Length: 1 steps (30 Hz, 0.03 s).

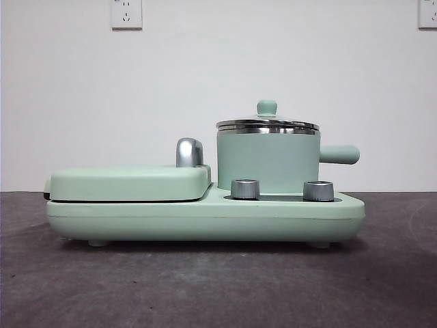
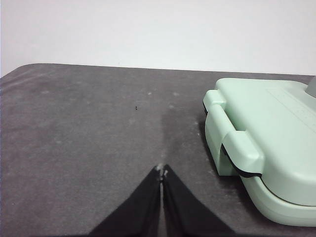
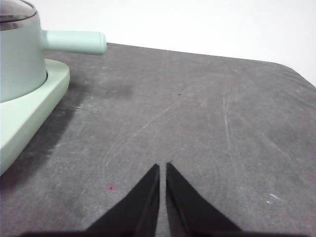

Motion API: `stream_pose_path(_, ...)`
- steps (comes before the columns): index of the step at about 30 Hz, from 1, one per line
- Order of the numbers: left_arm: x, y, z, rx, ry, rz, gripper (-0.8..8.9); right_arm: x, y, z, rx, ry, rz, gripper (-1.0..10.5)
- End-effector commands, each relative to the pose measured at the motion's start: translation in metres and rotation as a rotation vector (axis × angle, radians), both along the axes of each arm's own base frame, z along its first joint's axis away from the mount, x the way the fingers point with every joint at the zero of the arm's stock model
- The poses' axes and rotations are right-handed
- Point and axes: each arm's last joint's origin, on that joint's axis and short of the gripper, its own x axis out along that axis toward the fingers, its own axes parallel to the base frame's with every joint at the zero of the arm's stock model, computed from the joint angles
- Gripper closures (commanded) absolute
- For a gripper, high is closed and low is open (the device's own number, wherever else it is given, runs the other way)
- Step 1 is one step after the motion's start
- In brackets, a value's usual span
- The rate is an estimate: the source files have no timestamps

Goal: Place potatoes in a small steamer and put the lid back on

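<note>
The lid [image 1: 268, 124] sits on the small steamer [image 1: 268, 160]; both grippers' fingers pressed together

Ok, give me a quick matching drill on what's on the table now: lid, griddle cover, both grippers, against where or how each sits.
Things:
1. lid
2. griddle cover
3. left gripper
4. right gripper

States:
A. shut, over bare table by the pot's side handle
B. closed flat, beside the small steamer
C. seated on the steamer
D. shut, over bare table near the griddle's end

Pairs: 1-C, 2-B, 3-D, 4-A
</note>
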Motion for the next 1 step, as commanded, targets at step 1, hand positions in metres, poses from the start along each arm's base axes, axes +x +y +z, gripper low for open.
stream_pose_path(1, 0.0012, 0.0001, -0.0056, -0.005, 0.009, 0.0, 8.07, 0.0002, -0.0001, -0.0004, 0.011, -0.005, -0.003, 9.3)
